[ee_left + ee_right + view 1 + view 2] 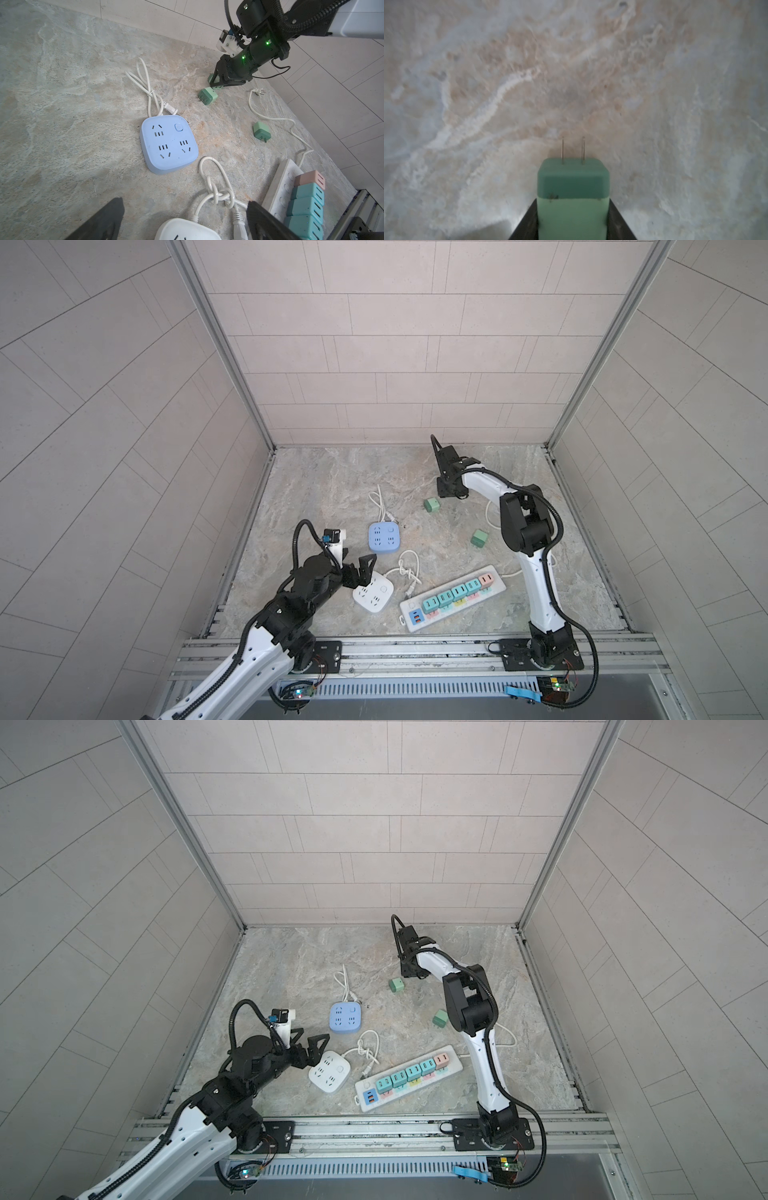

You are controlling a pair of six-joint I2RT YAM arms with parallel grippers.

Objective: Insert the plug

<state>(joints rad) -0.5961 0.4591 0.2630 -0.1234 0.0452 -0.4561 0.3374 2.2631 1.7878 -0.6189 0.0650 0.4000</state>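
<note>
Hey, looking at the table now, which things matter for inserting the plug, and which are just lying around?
In the job: green plug gripped in the right hand; blue socket block or white socket block, likely targets, cannot tell which.
Lying about: two loose green plugs; long power strip, already holding plugs; open left hand.

A blue square socket block is lying flat mid-tabletop, its white cord looping away toward the back. A white square socket block is sitting nearer the aluminium front rail, its cord lying knotted just beside it. Pale tiled walls are enclosing three sides.
</note>
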